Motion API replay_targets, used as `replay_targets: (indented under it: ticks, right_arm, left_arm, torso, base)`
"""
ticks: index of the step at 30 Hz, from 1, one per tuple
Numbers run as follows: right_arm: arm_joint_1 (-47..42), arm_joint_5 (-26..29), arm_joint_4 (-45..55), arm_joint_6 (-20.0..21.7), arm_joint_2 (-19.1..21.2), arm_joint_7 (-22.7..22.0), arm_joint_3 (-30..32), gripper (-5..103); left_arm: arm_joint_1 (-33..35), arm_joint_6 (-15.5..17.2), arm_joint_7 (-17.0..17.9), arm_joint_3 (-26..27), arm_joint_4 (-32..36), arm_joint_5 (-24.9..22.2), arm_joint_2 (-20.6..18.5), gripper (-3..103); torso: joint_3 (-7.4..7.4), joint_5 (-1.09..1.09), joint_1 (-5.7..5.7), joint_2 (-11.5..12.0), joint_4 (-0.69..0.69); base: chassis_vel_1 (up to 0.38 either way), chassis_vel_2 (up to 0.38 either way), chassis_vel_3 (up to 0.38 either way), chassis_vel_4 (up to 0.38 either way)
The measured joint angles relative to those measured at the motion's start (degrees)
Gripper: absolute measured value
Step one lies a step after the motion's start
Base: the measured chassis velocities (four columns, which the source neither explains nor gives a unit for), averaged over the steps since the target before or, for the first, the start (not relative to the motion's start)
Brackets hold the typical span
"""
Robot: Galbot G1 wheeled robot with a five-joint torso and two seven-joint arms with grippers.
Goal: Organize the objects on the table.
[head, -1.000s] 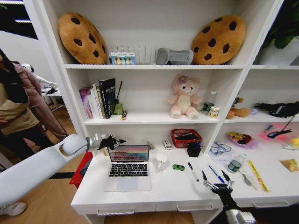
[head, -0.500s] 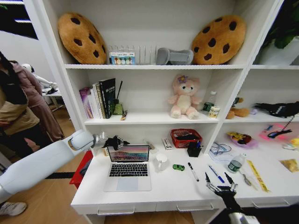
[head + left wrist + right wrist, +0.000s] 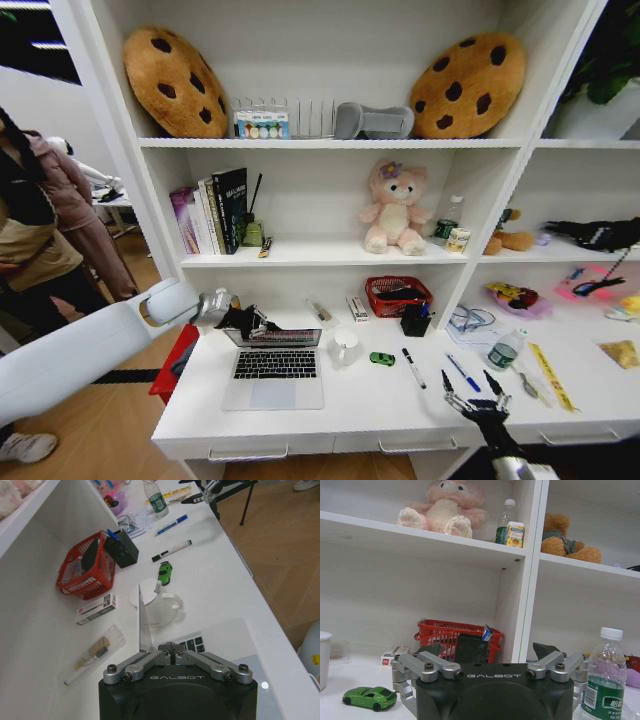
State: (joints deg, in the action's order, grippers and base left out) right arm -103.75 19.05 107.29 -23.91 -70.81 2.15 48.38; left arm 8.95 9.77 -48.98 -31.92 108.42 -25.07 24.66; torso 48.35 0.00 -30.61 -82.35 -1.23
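Since a moment earlier, the laptop (image 3: 275,362) lid had tilted much lower over its black keys, with the left gripper (image 3: 250,322) shut and pushing at the lid's top edge. It sat on the white surface (image 3: 360,405), left of the green toy car (image 3: 381,358) and two marker pens (image 3: 413,367). Near the front edge, the right gripper (image 3: 478,392) hovered with fingers spread.

Probably a study: white desk (image 3: 350,405), bookshelf with books (image 3: 213,212).
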Motion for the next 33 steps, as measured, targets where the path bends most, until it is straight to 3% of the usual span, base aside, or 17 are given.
replay_targets:
  ticks: [7, 11, 18, 21, 33]
  right_arm:
    - [-0.34, 0.25, 0.04, -0.13, 0.06, -0.01, 0.65, 100]
    - [-0.49, 0.14, -0.08, -0.23, -0.08, 0.0, 0.51, 100]
    - [-0.19, -0.3, -0.06, -0.15, -0.53, 0.0, -0.01, 100]
    - [-0.36, -0.28, -0.09, -0.16, -0.5, 0.0, 0.09, 100]
    - [-0.58, 0.15, -0.6, -0.78, -0.39, 0.0, 0.59, 100]
  left_arm:
    - [8.01, 0.62, 0.17, 7.84, 2.47, -0.66, -2.98, 0]
    - [7.99, 0.65, 1.25, 10.83, 1.46, -2.3, -3.48, 0]
    - [7.33, 1.04, 7.84, 9.29, -1.01, -1.3, -1.58, 0]
    - [7.14, 1.08, 8.54, 8.42, -1.99, -0.33, -0.76, 0]
    - [2.83, 1.01, 6.24, 3.97, -3.34, 0.91, 0.83, 0]
  torso:
    - [0.0, -0.02, 0.0, 0.0, 0.01]
    - [0.0, -0.01, 0.0, 0.0, -0.01]
    - [0.0, 0.0, 0.0, 0.0, -0.01]
    - [0.0, -0.01, 0.0, 0.0, -0.01]
    - [0.0, 0.01, 0.0, 0.0, -0.02]
  base:
    - [0.0, 0.0, 0.0, 0.0]
    - [0.0, 0.0, 0.0, 0.0]
    - [0.0, 0.0, 0.0, 0.0]
    - [0.0, 0.0, 0.0, 0.0]
    - [0.0, 0.0, 0.0, 0.0]
